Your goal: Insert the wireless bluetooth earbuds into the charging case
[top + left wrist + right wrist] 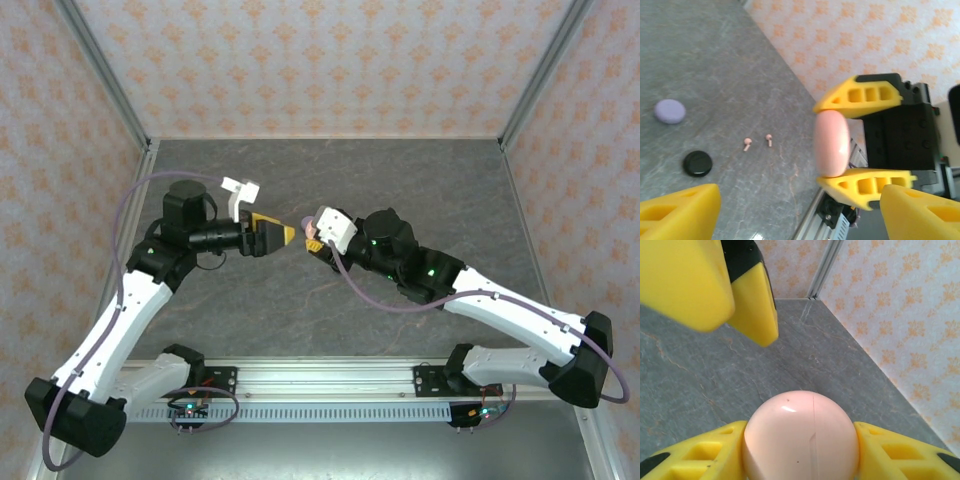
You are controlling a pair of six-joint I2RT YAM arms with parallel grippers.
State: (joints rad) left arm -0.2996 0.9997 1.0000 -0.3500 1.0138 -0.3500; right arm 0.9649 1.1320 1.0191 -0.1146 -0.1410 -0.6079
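The right jaws are closed on the pale pink case (pixel 800 440), one yellow finger (pixel 695 455) pressed against each side of its round shell. The left jaws face them, standing wide apart and empty, with their tips near the case. Beyond the left jaws and off to one side of the right jaws, two pale pink earbuds (pixel 747 144) lie side by side on the table (pixel 715 60), well apart from the held case. A black puck (pixel 697 163) and a lilac puck (pixel 669 111) lie farther out.
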